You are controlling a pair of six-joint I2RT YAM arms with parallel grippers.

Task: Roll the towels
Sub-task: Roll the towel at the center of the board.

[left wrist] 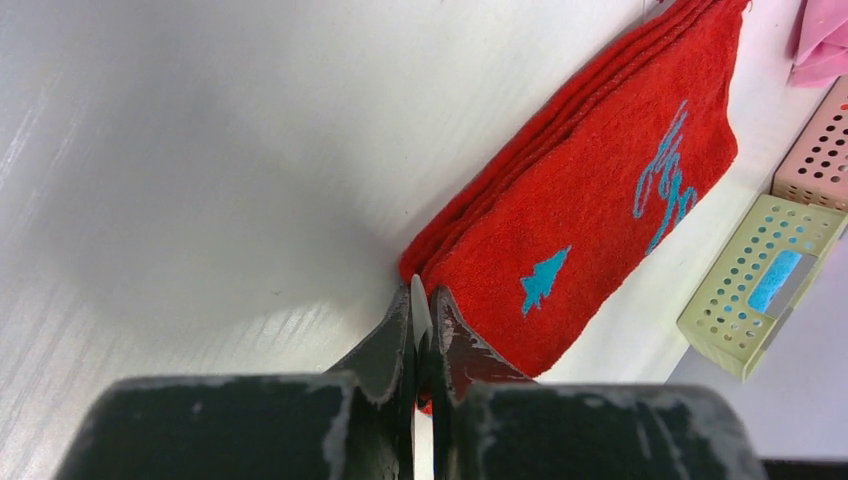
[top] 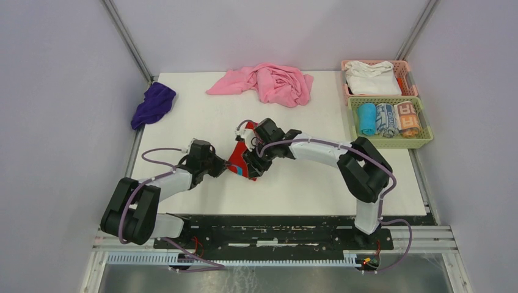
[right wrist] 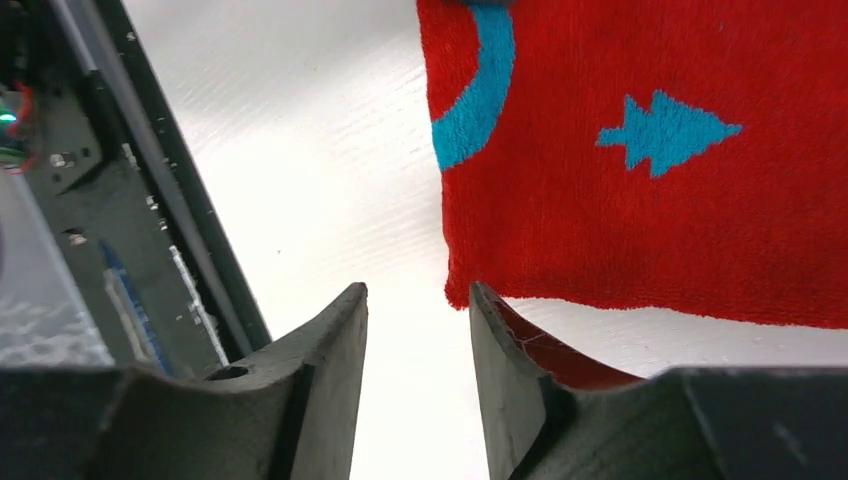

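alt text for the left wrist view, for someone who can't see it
The left gripper is closed on the near corner of a folded red towel with teal tree and script markings, lying on a white table. A green basket and a pink basket show at the right edge.

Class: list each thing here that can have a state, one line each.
red towel, folded flat, unrolled
purple towel, crumpled, unrolled
pink cloth, heaped
left gripper, shut on red towel's corner
right gripper, open at red towel's edge
green basket, holding rolled cloths
pink basket, holding white cloth
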